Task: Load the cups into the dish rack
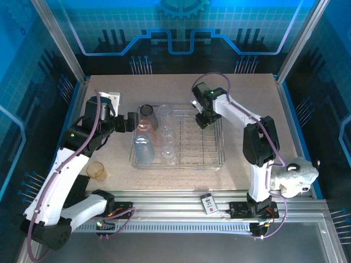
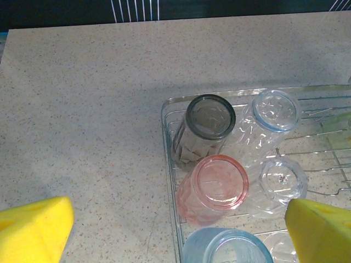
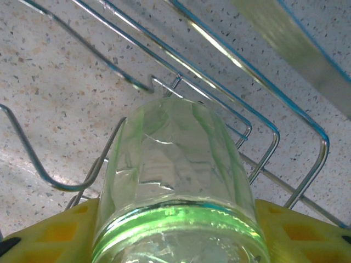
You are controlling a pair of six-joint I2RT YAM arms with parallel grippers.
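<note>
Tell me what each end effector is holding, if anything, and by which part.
The right end effector holds the pale green cup, clamped across its sides near the end closest to its camera. The left end effector is open, holding nothing.

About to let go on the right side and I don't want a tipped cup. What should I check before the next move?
1. Right gripper holds the pale green translucent plastic cup: ok.
2. Cup is above the chrome wire dish rack: ok.
3. Rack's right half free of cups: ok.
4. Left gripper open, off at the rack's left side: ok.
5. All cups loaded: not ok, an amber translucent cup sits on the table.
</note>
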